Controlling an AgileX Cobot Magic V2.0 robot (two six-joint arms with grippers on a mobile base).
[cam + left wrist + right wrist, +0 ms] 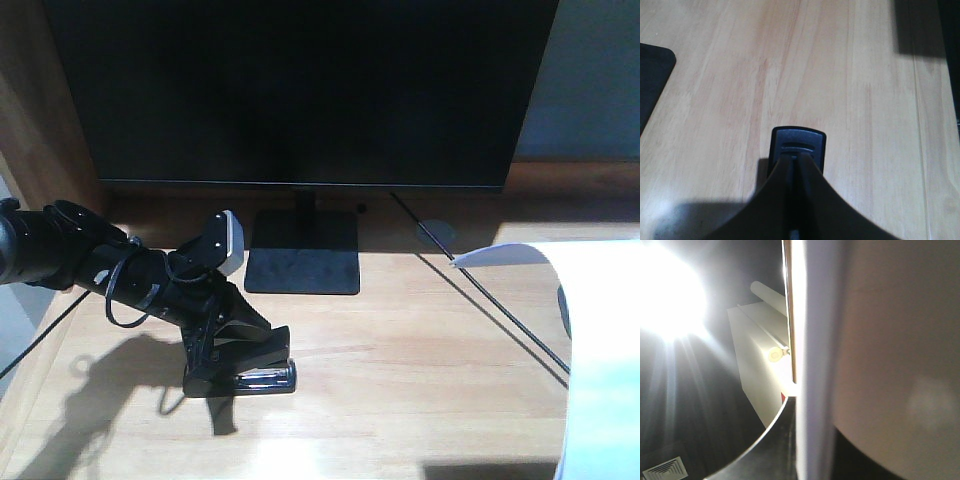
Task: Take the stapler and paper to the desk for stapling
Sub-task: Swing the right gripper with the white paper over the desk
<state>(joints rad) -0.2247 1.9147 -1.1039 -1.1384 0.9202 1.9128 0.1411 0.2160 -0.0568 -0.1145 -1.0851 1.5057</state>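
The small black plastic stapler [252,372] was as good as delivered, so by my reckoning the step in hand was the set-down, with the sheet yet to follow. The next move called for the left jaws to part and lift away without nudging the stapler. Then the right arm had to bring the sheet down flat beside it.

The left gripper [228,345] had the stapler pinched. In its wrist view the dark fingers [771,200] were drawn almost together over the stapler's back, and only the rounded end poked out past the tips. The right gripper [796,405] was hidden in the front view. Its own camera showed the plain white sheet of paper [600,350] edge-on between the two dark fingers [765,450] in view. It was closed on the sheet, as far as I could read it.

Moving outward, the stapler sat in front of the square black monitor base [303,255], a touch to its left, at the surface of the light wood-grain desk [400,380]. Whether it rested there with its full weight I couldn't tell. Well right of the base the paper hung above the desk, its top corner curling back toward the base. A thin black cable [480,283] ran diagonally between base and sheet, and I judged it something the paper would have to settle over or clear.
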